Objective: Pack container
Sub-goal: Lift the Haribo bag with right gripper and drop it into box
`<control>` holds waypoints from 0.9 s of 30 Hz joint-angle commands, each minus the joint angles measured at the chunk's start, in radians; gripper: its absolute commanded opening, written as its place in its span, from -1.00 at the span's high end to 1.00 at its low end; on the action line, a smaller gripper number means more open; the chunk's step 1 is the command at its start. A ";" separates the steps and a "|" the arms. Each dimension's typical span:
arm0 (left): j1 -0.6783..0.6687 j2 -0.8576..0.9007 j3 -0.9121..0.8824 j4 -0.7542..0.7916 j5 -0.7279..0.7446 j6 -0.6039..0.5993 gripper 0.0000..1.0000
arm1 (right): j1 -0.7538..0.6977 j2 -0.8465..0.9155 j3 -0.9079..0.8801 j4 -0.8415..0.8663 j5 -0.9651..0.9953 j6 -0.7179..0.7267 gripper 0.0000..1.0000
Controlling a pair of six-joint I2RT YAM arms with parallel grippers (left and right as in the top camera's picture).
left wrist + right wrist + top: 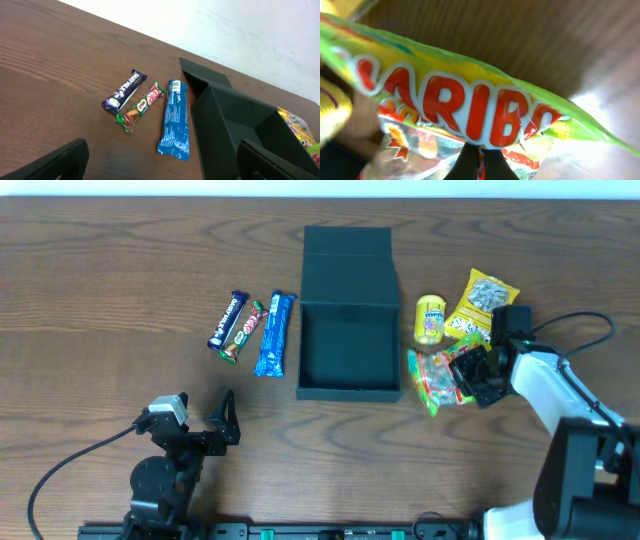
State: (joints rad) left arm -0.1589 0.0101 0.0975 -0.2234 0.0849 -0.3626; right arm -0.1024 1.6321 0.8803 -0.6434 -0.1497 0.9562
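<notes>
The dark teal container stands open at the table's middle, its lid flap laid back; it also shows in the left wrist view. My right gripper is shut on the edge of a Haribo gummy bag, right of the container. In the right wrist view the bag fills the frame, and both fingers pinch its edge between them. My left gripper stands open near the front left, nothing between its fingers.
Three bars lie left of the container: a dark blue one, a green one and a light blue one. A yellow can and a yellow snack bag sit right of the container.
</notes>
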 commanded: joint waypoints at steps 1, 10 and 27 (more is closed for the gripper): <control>0.003 -0.006 -0.027 -0.008 -0.014 0.011 -0.90 | 0.003 -0.130 0.009 -0.019 -0.006 -0.135 0.97; 0.003 -0.006 -0.027 -0.008 -0.014 0.011 -0.90 | 0.147 -0.389 0.051 0.025 -0.127 -0.112 0.97; 0.003 -0.006 -0.027 -0.008 -0.014 0.011 -0.90 | 0.420 -0.252 0.056 0.496 -0.396 -0.440 0.97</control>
State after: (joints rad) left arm -0.1589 0.0101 0.0975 -0.2237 0.0818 -0.3630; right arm 0.2901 1.3373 0.9100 -0.1787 -0.3977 0.6876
